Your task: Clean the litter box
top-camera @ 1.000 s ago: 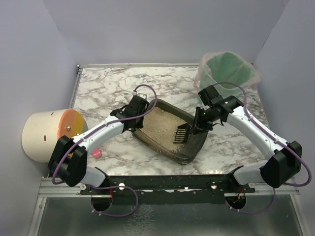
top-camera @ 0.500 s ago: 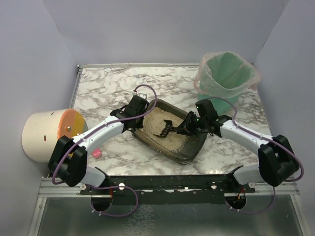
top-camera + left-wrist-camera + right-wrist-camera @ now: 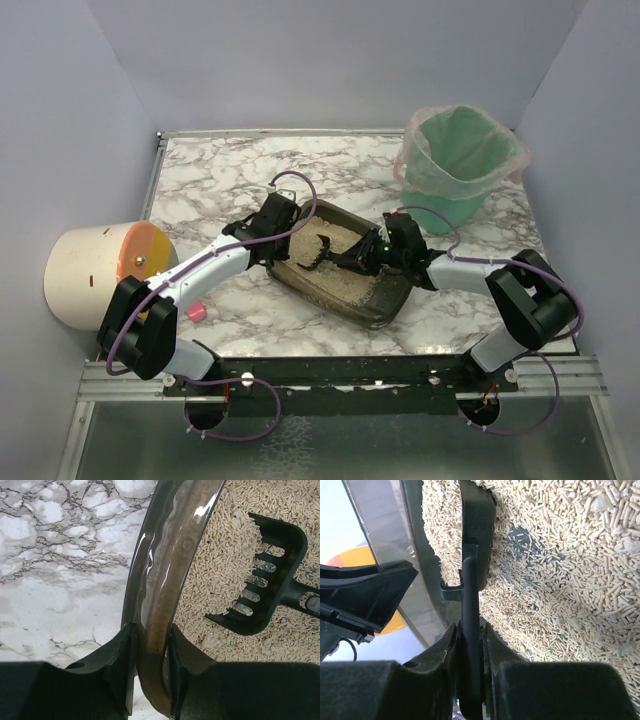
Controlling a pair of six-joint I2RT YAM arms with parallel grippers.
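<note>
- Left gripper [image 3: 150,647] is pinched on the far-left rim of the box [image 3: 385,305], jaws only as far apart as the wall is thick.
- Right gripper [image 3: 470,645] is clamped tight on the scoop [image 3: 265,575] handle.
- Box sits mid-table, long axis running far-left to near-right.
- Scoop head is low over the litter at the left end, so I reckon the sift pulls back along that axis toward my right arm.

Green bag-lined bucket [image 3: 460,165] at far right of marble table [image 3: 230,180]; cream cylinder [image 3: 85,275] beside left edge.
</note>
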